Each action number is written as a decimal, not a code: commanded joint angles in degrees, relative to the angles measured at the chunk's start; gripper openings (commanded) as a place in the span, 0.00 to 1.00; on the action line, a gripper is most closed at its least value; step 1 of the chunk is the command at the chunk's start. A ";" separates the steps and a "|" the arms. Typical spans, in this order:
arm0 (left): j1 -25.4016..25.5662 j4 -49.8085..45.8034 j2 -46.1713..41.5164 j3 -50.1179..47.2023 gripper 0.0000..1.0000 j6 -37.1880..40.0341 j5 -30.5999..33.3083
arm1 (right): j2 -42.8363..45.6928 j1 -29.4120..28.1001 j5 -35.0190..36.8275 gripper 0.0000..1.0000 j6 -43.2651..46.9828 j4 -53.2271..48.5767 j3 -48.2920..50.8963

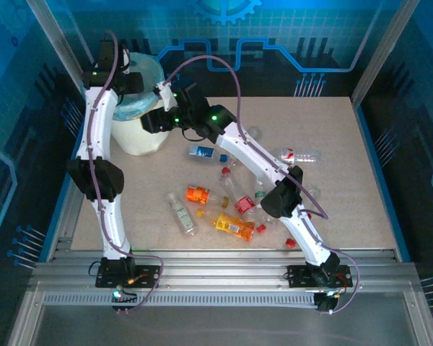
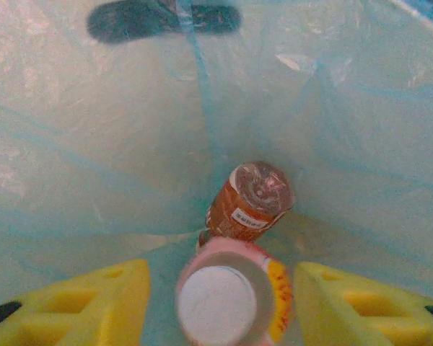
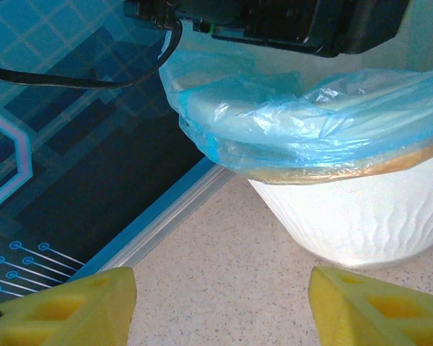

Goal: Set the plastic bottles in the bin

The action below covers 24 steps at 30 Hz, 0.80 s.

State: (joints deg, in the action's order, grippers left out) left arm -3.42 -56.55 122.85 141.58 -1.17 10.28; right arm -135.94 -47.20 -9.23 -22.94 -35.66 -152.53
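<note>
Top external view: mounted high behind the arm bases (image 1: 126,272), tilted down over the whole table (image 1: 346,180); distant.
Left wrist view: held over the bin (image 1: 141,137), angled down into its blue liner (image 2: 94,144); close.
Right wrist view: held high just beside the bin, faced side-on at its outer wall and rim; close.
Shared: the bin is covered by all three views.

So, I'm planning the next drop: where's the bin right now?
In the top view the bin stands at the table's far-left corner, with the left gripper above its opening and the right gripper close to its side wall.
</note>
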 commanded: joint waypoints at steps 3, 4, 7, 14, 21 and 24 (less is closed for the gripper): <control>-0.10 1.97 -1.51 0.23 0.62 -0.84 0.08 | 4.90 0.17 -1.17 0.66 0.04 -0.66 0.55; -0.10 2.05 -1.75 0.23 0.62 -0.94 0.00 | 4.94 0.21 -1.35 0.66 0.01 -0.58 0.57; -0.12 2.07 -2.19 0.37 0.62 -1.20 -0.05 | 4.91 0.34 -2.15 0.66 -0.23 -0.77 0.57; 0.12 1.34 -3.18 1.50 0.61 -0.94 0.22 | 5.23 0.50 -2.76 0.66 -0.64 -1.82 0.70; 2.18 0.93 -9.83 3.92 0.62 2.05 3.87 | 6.94 2.09 -8.01 0.67 -3.61 -2.77 0.84; 2.42 1.45 -16.05 0.69 0.62 1.21 4.40 | 8.69 2.40 -8.68 0.67 -2.68 -4.33 1.66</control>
State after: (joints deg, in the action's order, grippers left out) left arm -1.32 -55.83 116.36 142.85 -0.03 12.75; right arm -131.87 -45.63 -15.22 -24.93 -37.80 -151.24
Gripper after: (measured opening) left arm 0.621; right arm 0.666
